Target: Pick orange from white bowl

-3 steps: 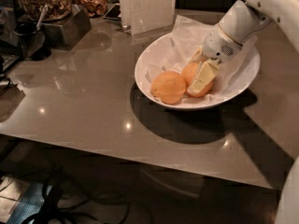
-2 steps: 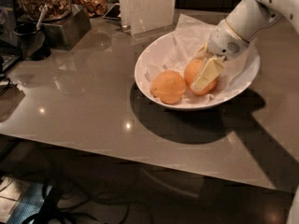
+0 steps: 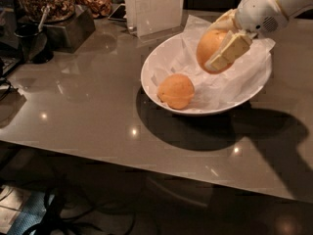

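The white bowl (image 3: pixel 148 80) stands on the grey table, right of centre, lined with crumpled white paper (image 3: pixel 244 84). My gripper (image 3: pixel 217 57) comes in from the upper right and is shut on the orange (image 3: pixel 207 45), a deep orange round fruit. It holds the orange in the air above the bowl's far right part, clear of the paper. One pale finger (image 3: pixel 229 52) lies across the front of the fruit; the other is mostly hidden behind it. A paler, more oval orange fruit (image 3: pixel 176 90) lies in the bowl at its near left side.
A white upright card stand (image 3: pixel 154 6) is just behind the bowl. A grey metal box (image 3: pixel 68 27), a dark cup (image 3: pixel 29 42) and dishes of dried snacks (image 3: pixel 98 1) stand at the back left. The table's front edge (image 3: pixel 146 168) runs below; cables lie on the floor.
My gripper has risen up and slightly right with the orange in it, lifting it off the paper. The paler fruit has stayed in the bowl.
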